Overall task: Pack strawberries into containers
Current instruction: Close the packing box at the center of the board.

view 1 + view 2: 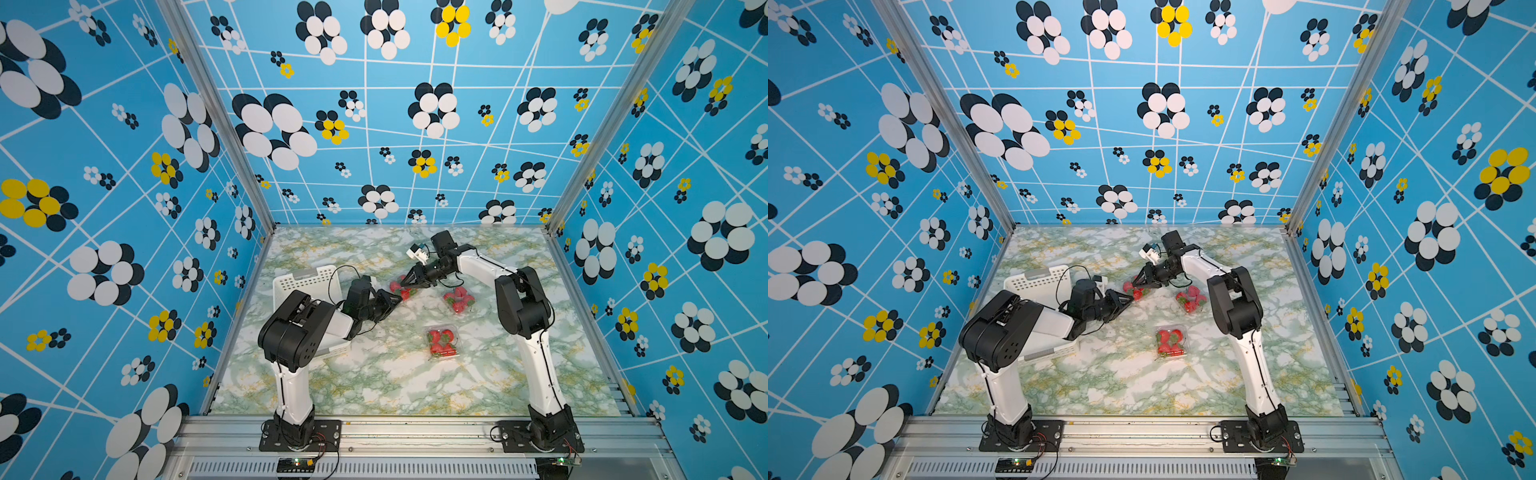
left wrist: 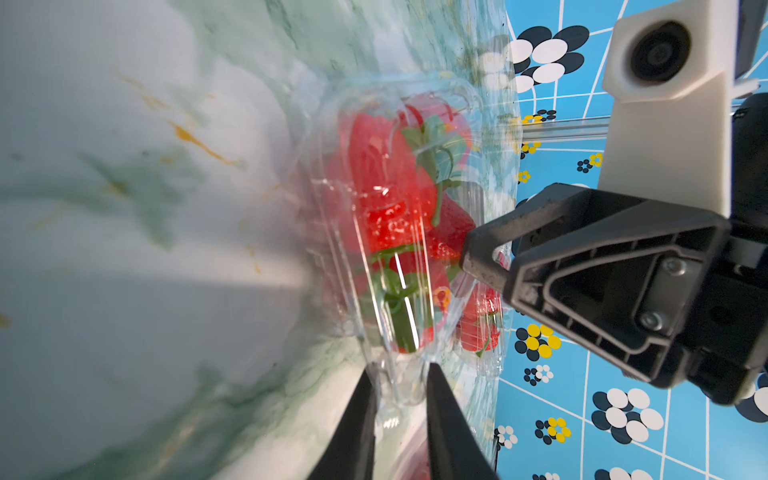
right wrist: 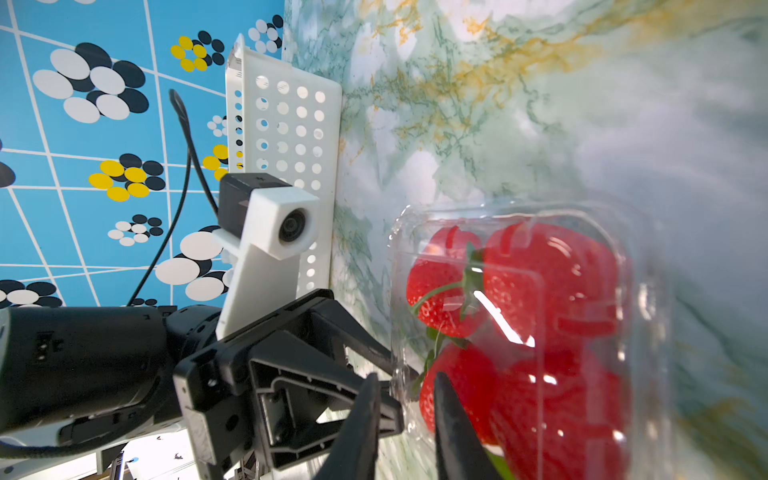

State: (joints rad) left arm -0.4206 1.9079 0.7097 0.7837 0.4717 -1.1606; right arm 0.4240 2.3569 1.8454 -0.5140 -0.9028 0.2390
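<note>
The left pincer (image 2: 398,395) is narrowed onto the clear lip of a clamshell container (image 2: 386,95). The right pincer (image 3: 405,386) pinches that container's rim from the opposite side. Both arms reach low toward the centre of the top views, tips almost meeting. Strawberries (image 3: 552,274) fill it. A second container (image 1: 458,300) to its right and a third container (image 1: 443,341) lower down also hold berries. Only the wrist views show the grips plainly. The left arm overhangs the white basket (image 1: 305,279) on the worktop (image 1: 374,382).
</note>
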